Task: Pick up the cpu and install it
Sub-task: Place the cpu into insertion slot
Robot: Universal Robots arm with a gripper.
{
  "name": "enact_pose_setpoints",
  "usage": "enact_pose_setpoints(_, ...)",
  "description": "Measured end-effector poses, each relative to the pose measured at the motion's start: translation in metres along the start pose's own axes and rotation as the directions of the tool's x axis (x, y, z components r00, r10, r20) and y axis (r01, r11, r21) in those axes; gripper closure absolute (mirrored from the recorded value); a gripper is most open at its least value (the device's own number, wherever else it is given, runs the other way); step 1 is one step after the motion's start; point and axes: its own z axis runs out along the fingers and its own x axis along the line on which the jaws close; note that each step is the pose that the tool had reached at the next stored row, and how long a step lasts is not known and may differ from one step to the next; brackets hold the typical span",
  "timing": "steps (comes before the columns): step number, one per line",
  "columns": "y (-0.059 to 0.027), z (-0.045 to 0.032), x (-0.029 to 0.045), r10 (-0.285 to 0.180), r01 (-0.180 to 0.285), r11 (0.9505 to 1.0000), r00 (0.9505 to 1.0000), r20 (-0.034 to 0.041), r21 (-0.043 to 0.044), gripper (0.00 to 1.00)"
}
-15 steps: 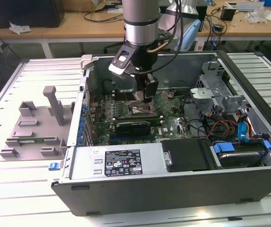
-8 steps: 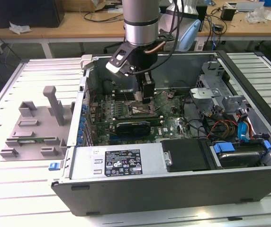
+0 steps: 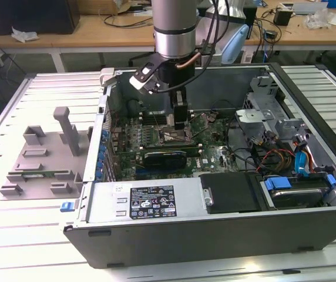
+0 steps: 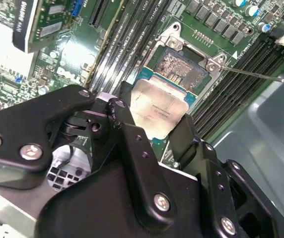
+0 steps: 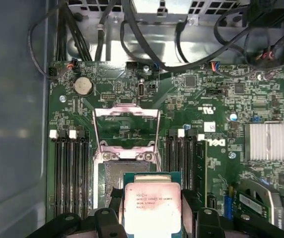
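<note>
The gripper (image 3: 178, 122) was clamped on the cpu (image 5: 153, 206), holding it over the open socket (image 4: 181, 67) inside the computer case (image 3: 215, 235), with the load plate (image 5: 126, 113) raised. The pick-up looked done, but the chip appeared not yet seated.

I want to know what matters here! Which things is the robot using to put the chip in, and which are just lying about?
For the job:
cpu, held in the gripper
open socket just beneath it

Just lying about:
grey fixture tray
black expansion card
silver heatsink
coin battery
</note>
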Motion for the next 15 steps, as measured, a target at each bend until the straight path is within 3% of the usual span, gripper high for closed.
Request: enact_pose_setpoints(15, 0.0043, 0.0262, 0.0099, -0.006, 0.006, 0.9996, 1.0000, -0.0007, 0.0264, 0.45)
